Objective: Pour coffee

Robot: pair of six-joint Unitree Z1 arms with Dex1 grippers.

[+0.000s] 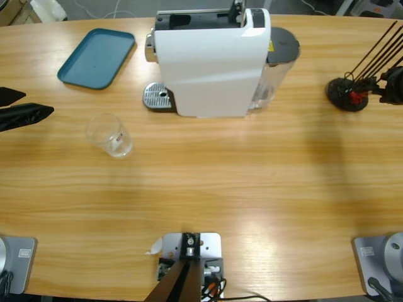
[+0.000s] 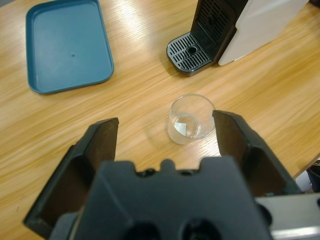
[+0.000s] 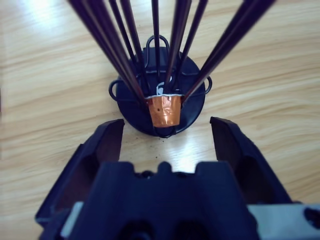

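In the high view, a white coffee machine (image 1: 211, 63) is seen standing at the far middle of the wooden table (image 1: 252, 189), its perforated drip tray (image 1: 157, 96) projecting toward the left, presumably so that a vessel can be set under the spout. A clear glass tumbler (image 1: 111, 135) is placed apart from that tray, nearer the left side, and a teal tray (image 1: 97, 57) lies empty at the upper left, probably as a place for serving. A black wire capsule holder (image 1: 347, 93) is set well to the right. The left gripper (image 1: 22, 114) is seen only as black jaw tips at the left edge, level with the tumbler and well short of it; the right gripper (image 1: 393, 88) is glimpsed at the right edge just beside the holder. In the left wrist view, the left gripper (image 2: 167, 132) is held tilted down over the table with its jaws spread wide, the tumbler (image 2: 191, 119) framed between them but untouched, which suggests an approach lined up for a grasp. The coffee cannot be made out with certainty; only a faint pale glint is visible at the tumbler's bottom. In the right wrist view, the right gripper (image 3: 166, 131) is likewise held open and pointed at the holder (image 3: 160, 97), where one copper-coloured capsule (image 3: 164, 109) is kept at the foot of the rods.
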